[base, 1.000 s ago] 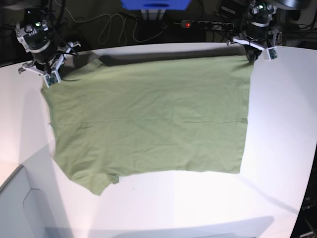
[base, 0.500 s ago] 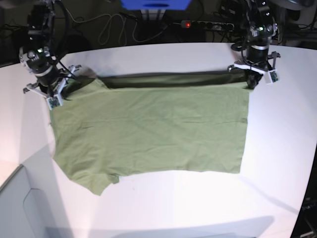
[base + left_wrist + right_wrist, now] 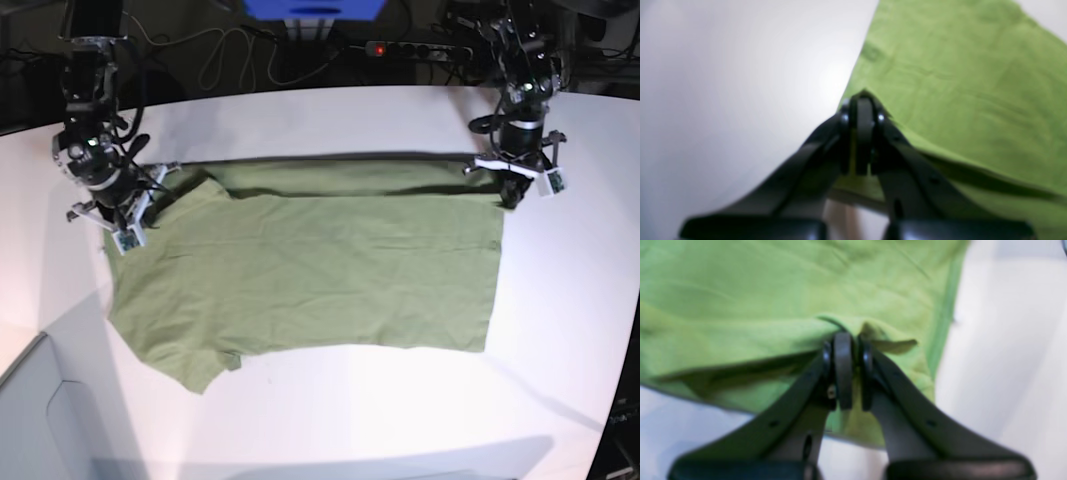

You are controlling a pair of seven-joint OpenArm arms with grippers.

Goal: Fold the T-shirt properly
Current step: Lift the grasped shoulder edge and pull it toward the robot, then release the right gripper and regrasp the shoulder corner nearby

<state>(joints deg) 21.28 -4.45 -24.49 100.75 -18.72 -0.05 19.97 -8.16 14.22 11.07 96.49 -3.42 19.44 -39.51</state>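
Fingers (image 3: 843, 366) of both arms pinch the T-shirt's (image 3: 320, 270) far corners.

Your base cam looks down from high over the whole surface (image 3: 330, 420). Both wrist cams sit right behind their jaws, super close, sharing the T-shirt (image 3: 300, 270) edge with it.

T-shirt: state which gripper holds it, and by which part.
Both hold the T-shirt: left gripper shut on one far-edge corner, right gripper shut on the other.
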